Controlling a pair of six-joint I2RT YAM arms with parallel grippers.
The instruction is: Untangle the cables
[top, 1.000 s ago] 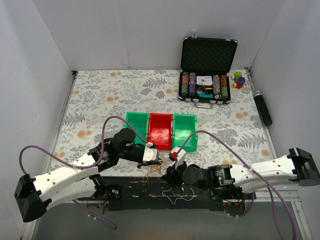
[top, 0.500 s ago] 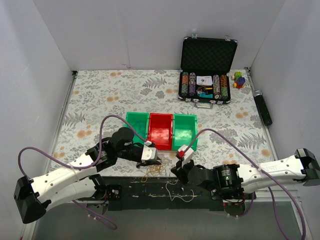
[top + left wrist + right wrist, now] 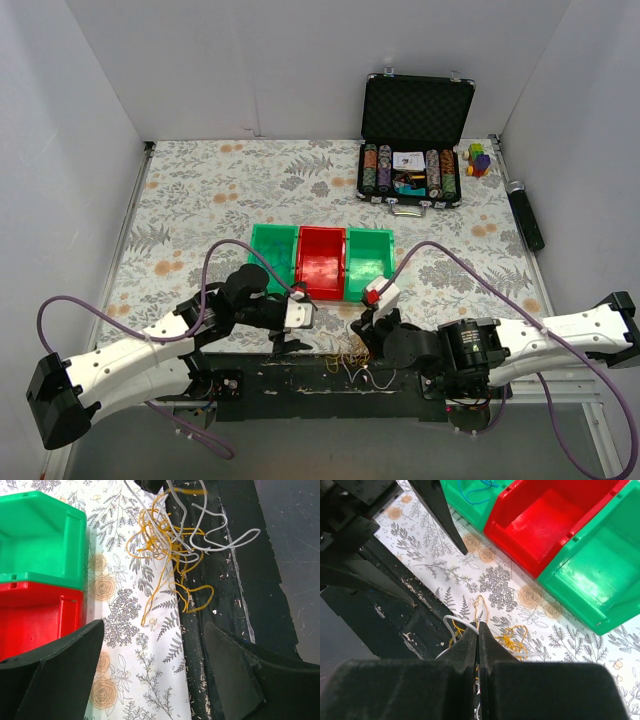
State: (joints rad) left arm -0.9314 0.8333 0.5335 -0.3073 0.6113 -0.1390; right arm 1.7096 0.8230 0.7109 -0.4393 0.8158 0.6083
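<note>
Low centre of the top view, the cables (image 3: 352,362) straddle the bench's dark near strip (image 3: 300,385). The right end effector (image 3: 478,625) is pinched shut on a few strands, while the left end effector (image 3: 154,625) gapes empty alongside. A one-sided pull could cinch the knot or drag the whole tangle. The bins (image 3: 322,262) crowd just behind, and past them the floral bench (image 3: 200,190) offers room.

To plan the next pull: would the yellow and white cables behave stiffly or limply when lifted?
Probably limp: the cables lie in loose, irregular loops. Likely very light, being so thin. Yellow and white strands interlace, so lifting one would probably drag the whole bunch.
</note>
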